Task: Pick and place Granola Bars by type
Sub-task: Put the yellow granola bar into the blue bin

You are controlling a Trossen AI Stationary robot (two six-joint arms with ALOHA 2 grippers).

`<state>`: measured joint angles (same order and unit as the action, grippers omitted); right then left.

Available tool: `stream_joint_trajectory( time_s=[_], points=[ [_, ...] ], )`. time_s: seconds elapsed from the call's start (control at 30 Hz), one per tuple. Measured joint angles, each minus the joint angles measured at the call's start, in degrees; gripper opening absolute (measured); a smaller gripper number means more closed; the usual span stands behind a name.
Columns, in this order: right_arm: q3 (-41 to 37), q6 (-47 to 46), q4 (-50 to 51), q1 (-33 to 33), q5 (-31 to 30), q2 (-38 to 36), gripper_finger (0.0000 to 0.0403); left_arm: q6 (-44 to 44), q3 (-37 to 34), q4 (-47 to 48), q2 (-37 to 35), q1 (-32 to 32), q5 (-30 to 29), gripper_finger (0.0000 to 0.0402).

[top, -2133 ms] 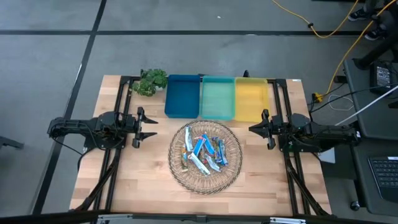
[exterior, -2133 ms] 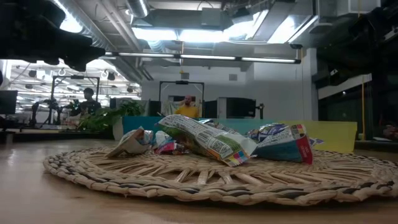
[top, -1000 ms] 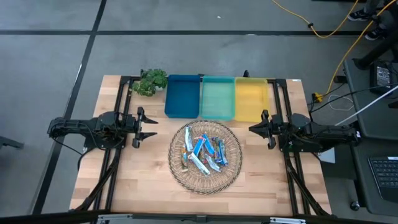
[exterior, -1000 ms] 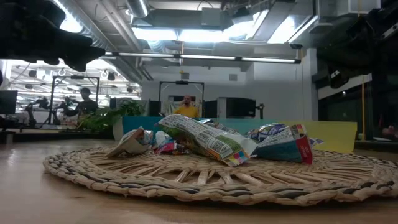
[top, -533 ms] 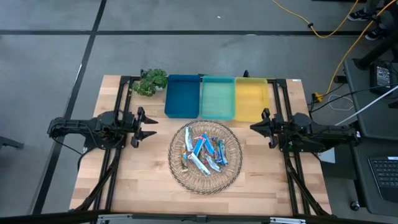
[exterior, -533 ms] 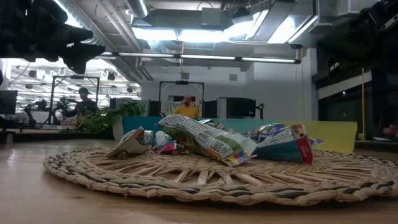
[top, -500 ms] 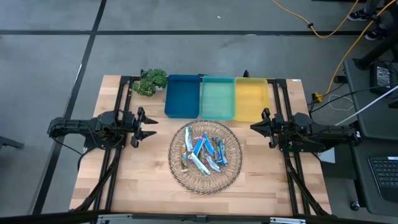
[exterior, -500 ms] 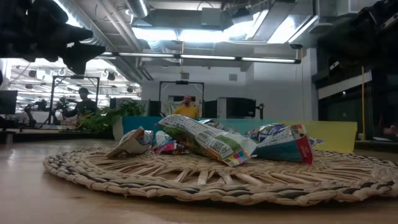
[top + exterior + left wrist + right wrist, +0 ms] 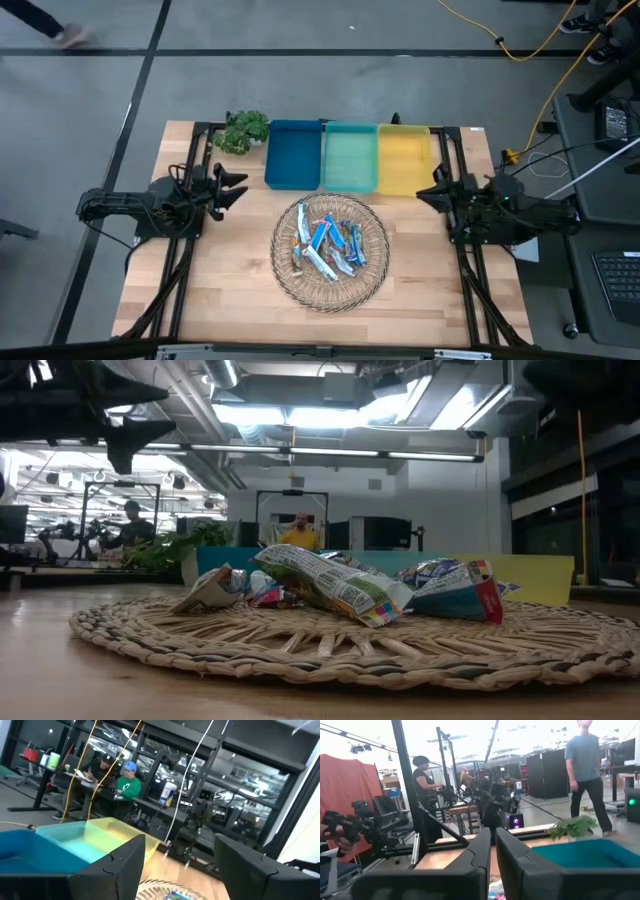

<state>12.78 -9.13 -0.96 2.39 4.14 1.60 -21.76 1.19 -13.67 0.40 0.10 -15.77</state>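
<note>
— Wooden worktop first?
— Yes: pale planks, black rails down both sides. Along the far edge, three trays touching side by side: blue tray, teal tray, yellow tray. Just beside the blue tray, toward the left corner, a small green plant.

— And the round woven mat?
— Centred on the worktop, just in front of the teal tray. Heaped on its middle, the Granola Bars: mostly bright blue wrappers, a few silver-white, some with red or orange-brown. None in any tray.

— Arms?
— Left gripper raised over the worktop's left side, near the plant and the blue tray, well apart from the mat; fingers about half open, nothing between them. Right gripper over the right side, just beside the yellow tray's near corner; fingers clenched almost together, only a thin slit showing, grasping nothing.

— Beyond the worktop?
— Several people in the room, seated at desks or standing.
</note>
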Motion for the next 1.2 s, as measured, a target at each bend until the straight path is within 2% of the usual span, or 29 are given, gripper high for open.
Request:
stream_joint_trajectory(
  time_s=[0.17, 0.37, 0.5, 0.63, 0.93, 1.2],
  points=[
    [8.08, 0.65, 8.27, 0.0, -0.02, 2.71, 0.0032, -3.42, 2.3, -0.25, 1.51, 0.0, 0.31, 0.0224],
    [14.86, 3.12, 13.62, 0.0, 0.59, 10.01, 0.0032, -4.52, 7.44, -0.31, 7.99, 0.0, 2.28, 0.0224],
    [17.84, 5.32, 13.7, -0.02, 2.04, 15.88, 0.0032, -5.35, 12.23, -0.33, 15.06, 0.0, 3.94, 0.0224],
    [20.93, 6.7, 13.69, -0.02, 3.24, 21.3, 0.0032, -9.74, 16.87, -0.84, 23.51, 0.0, 5.51, 0.0224],
    [25.96, 11.64, 13.64, -0.02, 4.59, 28.67, 0.0032, -14.12, 29.36, -0.62, 42.66, -1.51, 17.78, 0.0224],
    [26.62, 13.95, 13.76, -0.02, 5.04, 29.79, 0.0032, -21.87, 37.29, 8.2, 56.95, -6.81, 17.79, 0.0223]
  ],
)
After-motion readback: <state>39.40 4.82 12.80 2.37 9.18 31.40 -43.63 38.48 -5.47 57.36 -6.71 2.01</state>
